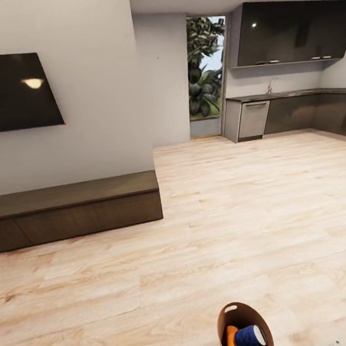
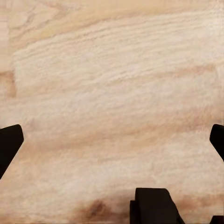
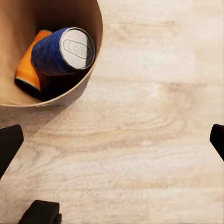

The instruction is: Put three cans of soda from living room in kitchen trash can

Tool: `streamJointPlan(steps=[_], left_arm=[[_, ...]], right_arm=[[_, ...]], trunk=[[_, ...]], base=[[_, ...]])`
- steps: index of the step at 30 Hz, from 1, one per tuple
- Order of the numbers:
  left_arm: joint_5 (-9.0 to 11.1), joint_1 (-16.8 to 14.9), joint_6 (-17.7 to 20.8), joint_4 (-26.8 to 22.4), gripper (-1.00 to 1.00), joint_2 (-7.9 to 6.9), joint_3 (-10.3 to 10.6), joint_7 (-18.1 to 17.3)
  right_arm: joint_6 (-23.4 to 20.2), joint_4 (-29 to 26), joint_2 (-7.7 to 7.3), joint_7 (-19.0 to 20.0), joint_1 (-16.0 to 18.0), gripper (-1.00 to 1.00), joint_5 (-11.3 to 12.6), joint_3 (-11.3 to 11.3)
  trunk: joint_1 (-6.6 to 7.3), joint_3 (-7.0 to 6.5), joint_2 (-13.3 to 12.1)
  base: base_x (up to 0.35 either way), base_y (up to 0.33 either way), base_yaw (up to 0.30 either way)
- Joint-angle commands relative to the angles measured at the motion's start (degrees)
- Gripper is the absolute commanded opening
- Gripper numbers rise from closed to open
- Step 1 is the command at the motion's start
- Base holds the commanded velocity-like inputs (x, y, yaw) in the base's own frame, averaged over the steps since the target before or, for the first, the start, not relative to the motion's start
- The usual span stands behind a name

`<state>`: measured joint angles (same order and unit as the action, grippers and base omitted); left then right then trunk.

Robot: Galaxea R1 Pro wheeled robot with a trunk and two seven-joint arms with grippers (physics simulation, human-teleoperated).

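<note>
The head view looks across a light wooden floor. The trash can stands at the bottom edge of the frame, right of centre, brown outside and inside, with an oval handle hole near its rim. Inside it lie a dark blue soda can and, beside it to the left, an orange soda can. A third can cannot be made out.

At the left of the frame a wall TV hangs above a long dark low cabinet. In the upper right is the kitchen: dark glossy wall cabinets, a steel appliance front, grey base units and a sink tap over the dark worktop. A tall window with foliage behind it sits left of the kitchen.

In the right wrist view, the right hand shows its two dark fingertips at opposite frame edges, spread wide with nothing between them, over bare floor. The trash can fills the upper left corner; the blue can rests with its grey top facing the camera, on top of the orange can.

In the left wrist view, the left hand is likewise spread wide and holds nothing, above bare floor.
</note>
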<state>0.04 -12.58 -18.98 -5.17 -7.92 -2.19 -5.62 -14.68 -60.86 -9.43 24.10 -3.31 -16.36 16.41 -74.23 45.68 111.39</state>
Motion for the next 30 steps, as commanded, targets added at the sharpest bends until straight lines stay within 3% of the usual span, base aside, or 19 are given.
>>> streamJointPlan(steps=[1,6,9,13,17,22,30], left_arm=[[-0.01,0.75,-0.15,0.05,1.00,0.04,0.00,0.79],[-0.03,5.33,-1.07,0.18,1.00,0.14,0.00,3.08],[-0.13,8.61,-4.14,0.30,1.00,0.17,0.00,3.75],[-0.18,10.73,-6.76,0.39,1.00,0.26,0.00,4.02],[-0.20,11.83,-8.11,0.48,1.00,0.37,0.00,4.14],[-0.24,13.25,-10.95,0.69,1.00,0.45,0.00,4.19],[-0.26,15.03,-15.52,0.83,1.00,0.53,0.00,4.21]], right_arm=[[1.03,1.41,-0.03,-0.02,-0.01,1.00,-0.02,0.17],[6.92,8.68,-0.20,-0.08,-0.02,1.00,-0.07,0.64],[9.89,14.99,-0.40,-0.14,-0.03,1.00,-0.07,0.80],[12.02,20.83,-0.51,-0.17,-0.03,1.00,-0.09,0.86],[18.65,27.34,-0.56,-0.68,-0.03,1.00,-0.16,0.89],[27.02,37.41,-0.67,-5.77,-0.03,1.00,-0.31,0.85],[34.03,46.99,-0.90,-10.55,-0.03,1.00,-0.50,0.33]], trunk=[[0.23,-0.19,-0.42],[1.32,-1.09,-2.42],[1.98,-1.63,-3.62],[2.86,-2.34,-5.23],[3.74,-3.06,-6.83],[4.84,-3.96,-8.84],[6.60,-5.40,-12.05]], base=[[0.000,0.000,0.000],[0.000,0.000,0.000],[0.000,0.000,0.000],[0.000,0.000,0.000],[0.000,0.000,0.000],[0.000,0.000,0.000],[0.000,0.000,0.000]])
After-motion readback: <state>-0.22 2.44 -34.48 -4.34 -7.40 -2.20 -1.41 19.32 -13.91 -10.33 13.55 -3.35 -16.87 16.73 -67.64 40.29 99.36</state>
